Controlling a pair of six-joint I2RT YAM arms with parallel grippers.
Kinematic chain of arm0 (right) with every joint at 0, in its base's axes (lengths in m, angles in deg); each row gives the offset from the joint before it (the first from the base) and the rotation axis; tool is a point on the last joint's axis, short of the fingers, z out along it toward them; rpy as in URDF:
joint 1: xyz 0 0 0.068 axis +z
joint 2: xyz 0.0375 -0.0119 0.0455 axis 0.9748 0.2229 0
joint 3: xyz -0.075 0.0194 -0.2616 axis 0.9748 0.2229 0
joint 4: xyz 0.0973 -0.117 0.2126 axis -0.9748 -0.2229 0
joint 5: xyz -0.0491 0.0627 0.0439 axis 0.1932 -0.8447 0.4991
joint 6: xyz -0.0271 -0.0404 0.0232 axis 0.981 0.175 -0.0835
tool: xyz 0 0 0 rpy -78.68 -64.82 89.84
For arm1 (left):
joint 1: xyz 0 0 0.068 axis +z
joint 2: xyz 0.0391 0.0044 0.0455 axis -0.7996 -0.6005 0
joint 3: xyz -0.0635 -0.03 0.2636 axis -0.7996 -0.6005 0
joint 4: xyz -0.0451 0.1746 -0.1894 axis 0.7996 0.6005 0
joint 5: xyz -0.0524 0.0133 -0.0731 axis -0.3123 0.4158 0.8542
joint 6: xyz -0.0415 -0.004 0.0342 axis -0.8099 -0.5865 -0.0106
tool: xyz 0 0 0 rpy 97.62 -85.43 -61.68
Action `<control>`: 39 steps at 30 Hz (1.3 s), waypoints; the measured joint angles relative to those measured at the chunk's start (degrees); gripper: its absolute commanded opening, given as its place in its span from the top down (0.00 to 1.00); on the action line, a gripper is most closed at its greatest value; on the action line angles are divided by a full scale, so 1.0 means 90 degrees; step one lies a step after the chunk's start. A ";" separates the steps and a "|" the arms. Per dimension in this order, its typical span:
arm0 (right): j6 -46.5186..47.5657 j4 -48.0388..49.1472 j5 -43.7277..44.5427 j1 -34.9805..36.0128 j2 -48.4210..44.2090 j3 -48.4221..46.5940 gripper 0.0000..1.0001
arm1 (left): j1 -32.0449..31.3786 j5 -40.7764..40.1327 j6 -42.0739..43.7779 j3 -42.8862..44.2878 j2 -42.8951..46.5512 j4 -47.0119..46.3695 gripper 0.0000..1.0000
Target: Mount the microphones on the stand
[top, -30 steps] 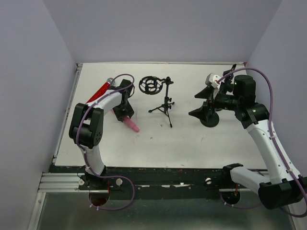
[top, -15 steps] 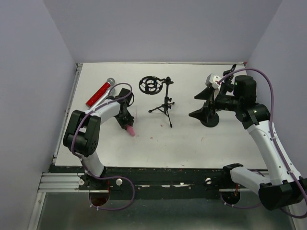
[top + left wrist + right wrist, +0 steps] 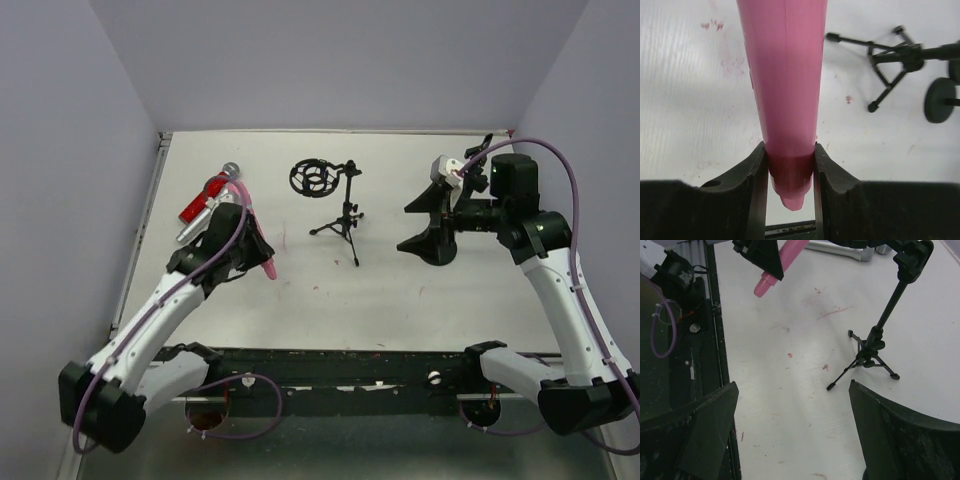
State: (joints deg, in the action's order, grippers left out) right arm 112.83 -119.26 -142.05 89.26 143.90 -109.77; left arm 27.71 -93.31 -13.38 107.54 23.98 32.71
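Your left gripper (image 3: 789,156) is clamping the tail end of the pink microphone (image 3: 785,75), which is pointing away over the table (image 3: 690,100). Beyond it, the tripod stand (image 3: 346,212) is standing mid-table. Your right gripper (image 3: 420,221) is hanging wide open, empty. The red microphone (image 3: 207,196) is lying far left.

This is looking like a robotics lab test cell. Plain lilac walls (image 3: 330,60) are boxing in a white worktop (image 3: 400,290) beyond the left tool (image 3: 255,250) and the right tool (image 3: 420,222). Behind the tools, the left arm (image 3: 165,305) and right arm (image 3: 560,290) are sitting bolted to a black rail (image 3: 350,362), with an aluminium profile (image 3: 120,378) lying beside it. Purple cables (image 3: 559,163) are looping along the arms. Red smudges (image 3: 832,312) are staining the worktop ahead of the right tool.
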 measured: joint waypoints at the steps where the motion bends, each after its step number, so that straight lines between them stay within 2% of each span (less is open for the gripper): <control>1: 0.0049 -0.0092 -0.0053 0.0000 0.0032 -0.0075 0.00 | 0.0002 -0.0007 0.0119 -0.0068 0.0461 -0.0044 1.00; 6: 0.0177 -0.0500 -0.0260 -0.0002 0.0253 -0.0423 0.00 | 0.0007 0.0041 0.1275 -0.0257 0.2531 -0.0352 1.00; 8: 0.0187 -0.0665 -0.0364 -0.0005 0.0403 -0.0627 0.00 | 0.0007 0.0274 0.1790 -0.0243 0.3058 -0.0568 1.00; 12: 0.0078 -0.0891 -0.0639 -0.0012 0.0899 -0.1280 0.00 | 0.0015 0.1491 0.2888 -0.0221 0.3735 -0.1336 1.00; 15: -0.0148 -0.1044 -0.0916 -0.0010 0.1409 -0.2035 0.00 | 0.0000 0.2467 0.3337 -0.0124 0.3789 -0.1863 1.00; 20: -0.0733 -0.1066 -0.1491 -0.0010 0.2125 -0.3247 0.00 | -0.0376 0.3543 0.3708 0.1054 0.2732 -0.2329 1.00; 25: -0.1982 -0.0369 -0.1875 -0.0010 0.2327 -0.3740 0.00 | -0.1292 0.3670 0.3847 0.2283 0.1428 -0.2565 1.00; 30: -0.2999 0.0374 -0.2118 -0.0010 0.2458 -0.4238 0.00 | -0.1826 0.3616 0.3796 0.2997 0.0211 -0.2725 1.00; 35: -0.3990 0.1479 -0.2329 -0.0010 0.2341 -0.3951 0.00 | -0.2251 0.3495 0.3752 0.3759 -0.0891 -0.2545 1.00; 39: -0.4731 0.2271 -0.2470 -0.0010 0.2227 -0.3633 0.00 | -0.2484 0.3453 0.3757 0.4107 -0.1314 -0.2482 1.00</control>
State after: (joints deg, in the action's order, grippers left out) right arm 70.26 -98.82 -164.28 89.17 163.94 -142.46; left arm 5.35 -62.23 20.44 144.50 12.16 10.38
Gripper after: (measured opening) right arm 0.998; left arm 0.414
